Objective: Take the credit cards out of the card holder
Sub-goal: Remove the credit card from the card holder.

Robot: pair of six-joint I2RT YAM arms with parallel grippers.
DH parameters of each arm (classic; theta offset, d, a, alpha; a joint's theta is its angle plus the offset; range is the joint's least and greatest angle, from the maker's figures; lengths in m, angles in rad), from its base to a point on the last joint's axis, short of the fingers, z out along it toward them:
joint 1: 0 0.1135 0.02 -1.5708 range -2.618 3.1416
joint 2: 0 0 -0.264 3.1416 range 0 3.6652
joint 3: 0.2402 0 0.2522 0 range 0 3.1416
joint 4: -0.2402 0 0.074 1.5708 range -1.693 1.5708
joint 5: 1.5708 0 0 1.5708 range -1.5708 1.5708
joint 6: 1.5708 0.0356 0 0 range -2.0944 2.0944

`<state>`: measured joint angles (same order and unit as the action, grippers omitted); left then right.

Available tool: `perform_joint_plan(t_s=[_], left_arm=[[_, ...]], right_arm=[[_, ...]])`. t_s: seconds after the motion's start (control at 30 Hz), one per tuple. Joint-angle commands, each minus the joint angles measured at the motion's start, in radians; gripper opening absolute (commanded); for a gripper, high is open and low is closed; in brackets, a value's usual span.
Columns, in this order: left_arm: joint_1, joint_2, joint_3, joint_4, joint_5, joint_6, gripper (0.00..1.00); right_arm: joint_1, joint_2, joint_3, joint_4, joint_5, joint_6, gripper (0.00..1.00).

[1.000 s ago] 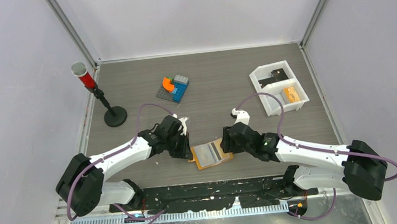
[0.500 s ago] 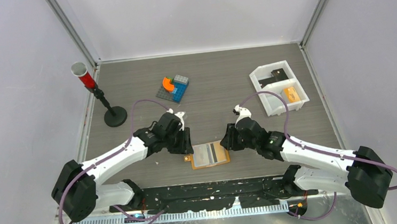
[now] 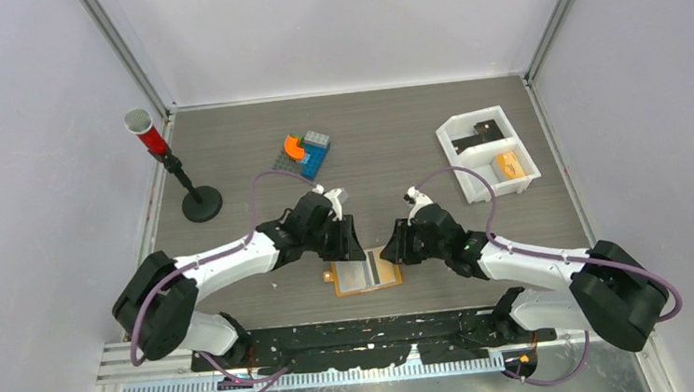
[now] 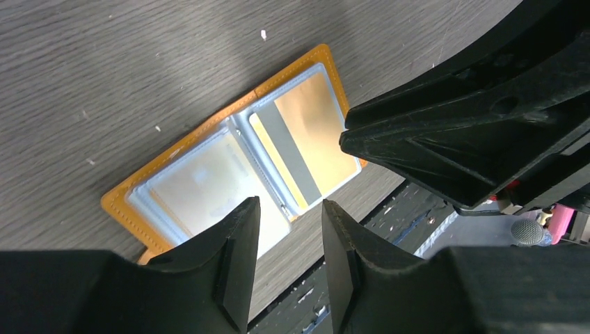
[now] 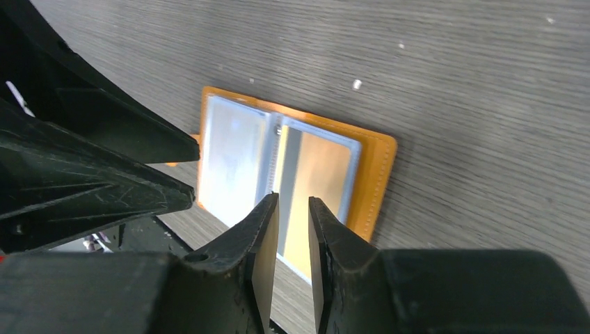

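The tan-orange card holder [image 3: 365, 274] lies open and flat on the table near the front edge, its pale clear sleeves facing up [image 4: 229, 167] [image 5: 292, 160]. In the right-hand sleeve sits a credit card [image 4: 292, 149] showing a golden face and a grey stripe. My left gripper [image 3: 351, 238] [image 4: 289, 205] hovers over the holder's left half, open, with nothing between its fingers. My right gripper [image 3: 394, 248] [image 5: 292, 202] hangs over the right half, its jaws only narrowly apart and empty. Each gripper appears as a black mass in the other's wrist view.
A white two-compartment tray [image 3: 473, 181] stands at the back right, with a dark flat piece [image 3: 485, 130] in one compartment and an orange block [image 3: 508, 165] in the other. A brick plate [image 3: 304, 155] lies at centre back. A red-topped stand [image 3: 200, 204] is at the left.
My left gripper opened, let go of the holder's left edge and moved right over it. My right gripper's jaws narrowed and it shifted slightly left. The holder now lies squarer.
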<state>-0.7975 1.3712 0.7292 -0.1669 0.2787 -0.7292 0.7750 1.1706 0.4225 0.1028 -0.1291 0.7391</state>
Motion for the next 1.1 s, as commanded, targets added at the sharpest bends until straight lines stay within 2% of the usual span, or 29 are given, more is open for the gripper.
perform_joint_plan(t_s=[0.0, 0.27, 0.73, 1.07], left_arm=[[-0.002, 0.046, -0.021, 0.181, 0.038, -0.035, 0.4], [-0.002, 0.129, -0.063, 0.264, 0.023, -0.049, 0.37], [-0.003, 0.188, -0.111, 0.344, 0.017, -0.101, 0.36], [-0.005, 0.2, -0.09, 0.294, 0.007, -0.156, 0.33]], right_arm=[[-0.017, 0.023, -0.033, 0.077, -0.01, -0.005, 0.29], [-0.017, 0.085, -0.112, 0.162, -0.019, 0.034, 0.26], [-0.017, 0.065, -0.151, 0.16, -0.003, 0.048, 0.24], [-0.017, 0.039, -0.159, 0.143, 0.011, 0.048, 0.24]])
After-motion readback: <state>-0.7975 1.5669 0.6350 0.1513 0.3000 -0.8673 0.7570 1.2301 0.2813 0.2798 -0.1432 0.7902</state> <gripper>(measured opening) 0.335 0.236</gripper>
